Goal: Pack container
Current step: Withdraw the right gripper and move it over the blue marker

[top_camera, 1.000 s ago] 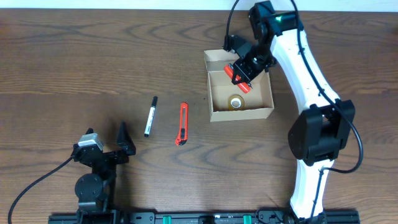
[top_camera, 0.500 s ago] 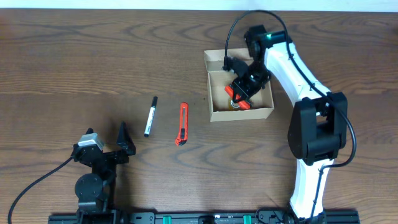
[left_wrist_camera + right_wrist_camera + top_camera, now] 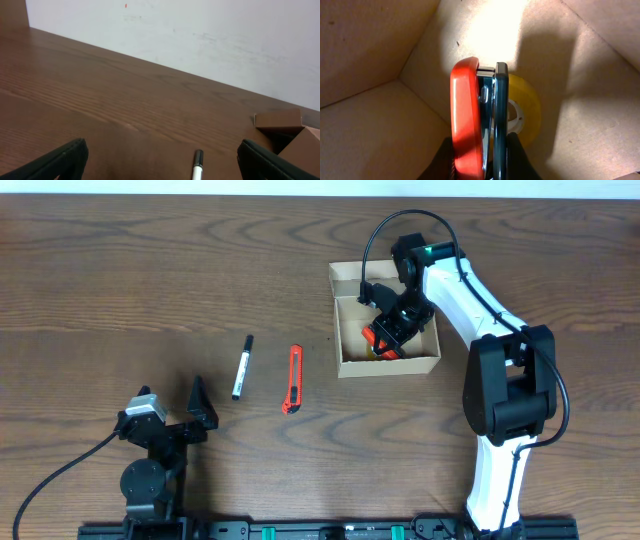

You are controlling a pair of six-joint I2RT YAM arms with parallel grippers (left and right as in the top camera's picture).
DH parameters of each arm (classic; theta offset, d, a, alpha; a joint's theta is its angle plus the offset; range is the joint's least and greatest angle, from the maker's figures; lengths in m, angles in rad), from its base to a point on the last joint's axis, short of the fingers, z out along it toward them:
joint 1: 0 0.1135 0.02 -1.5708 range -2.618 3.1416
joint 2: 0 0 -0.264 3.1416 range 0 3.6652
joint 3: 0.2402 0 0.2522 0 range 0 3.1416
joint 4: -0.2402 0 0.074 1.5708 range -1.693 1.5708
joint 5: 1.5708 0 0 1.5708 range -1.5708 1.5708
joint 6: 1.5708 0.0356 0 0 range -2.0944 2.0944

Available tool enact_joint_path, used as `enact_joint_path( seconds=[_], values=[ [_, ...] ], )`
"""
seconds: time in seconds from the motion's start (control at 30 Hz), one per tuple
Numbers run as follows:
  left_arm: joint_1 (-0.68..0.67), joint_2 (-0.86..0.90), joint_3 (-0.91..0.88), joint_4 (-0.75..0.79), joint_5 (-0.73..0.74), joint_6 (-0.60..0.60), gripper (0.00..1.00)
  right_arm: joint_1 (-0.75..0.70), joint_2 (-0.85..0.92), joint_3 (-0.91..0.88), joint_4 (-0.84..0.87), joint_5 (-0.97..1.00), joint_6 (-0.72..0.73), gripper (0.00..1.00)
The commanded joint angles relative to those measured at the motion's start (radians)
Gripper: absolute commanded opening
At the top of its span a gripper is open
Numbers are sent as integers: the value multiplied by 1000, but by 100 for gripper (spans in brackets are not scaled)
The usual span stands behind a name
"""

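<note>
The brown wood-grain tabletop (image 3: 120, 270) fills the overhead view, with a pale wall behind it in the left wrist view. The white right arm (image 3: 470, 290) bends in from the right side and reaches down into the container (image 3: 400, 364), which sits right of centre toward the far edge.

The container is a small tan cardboard box with plain sides. It stands open, its flap lid (image 3: 350, 278) folded back on the far side. Arm and cable cover much of its opening from above.

The right gripper (image 3: 383, 340) is inside the box, low over the floor. It is pinching what looks like a small stapler (image 3: 475, 120), red on one side and dark blue on the other, with a metal strip between. In the right wrist view the stapler hangs above a yellow tape roll (image 3: 527, 107) lying flat on the box floor near a corner. Cardboard walls (image 3: 370, 45) close in on the left.

The left gripper (image 3: 160, 161) is parked near the front left edge, well away from the box, with its black fingers (image 3: 60, 160) spread wide and nothing between them.

An orange utility knife (image 3: 291, 379) and a black-and-white marker (image 3: 241, 367) lie side by side, apart from each other, on bare wood between the left gripper and the box.
</note>
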Motion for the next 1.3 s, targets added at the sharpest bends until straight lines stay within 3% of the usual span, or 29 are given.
enact_joint_path(
  seconds=[0.0, 0.1, 0.33, 0.63, 0.83, 1.03, 1.1, 1.17, 1.27],
  values=[
    [2, -6, -19, -41, -26, 22, 95, 9, 4, -6, 0, -4, 15, 20],
    [1, -6, -19, -41, -26, 22, 95, 9, 4, -6, 0, -4, 15, 31],
    [1, -6, -19, -41, -26, 22, 95, 9, 4, -5, 0, -3, 22, 43],
    [1, -6, -19, -41, -26, 22, 95, 8, -4, 66, -37, -3, 35, 46],
    [1, -6, -19, -41, -26, 22, 95, 5, -21, 302, -146, 38, 96, 52],
    [1, -6, -19, -41, -26, 22, 95, -14, -39, 626, -356, 307, 262, 92],
    [1, -6, -19, -41, -26, 22, 95, -28, -50, 681, -414, 397, 319, 92],
    [1, -6, -19, -41, -26, 22, 95, -50, -77, 705, -463, 459, 391, 99],
    [1, -6, -19, -41, -26, 22, 95, -93, -130, 701, -507, 516, 472, 99]
  ],
)
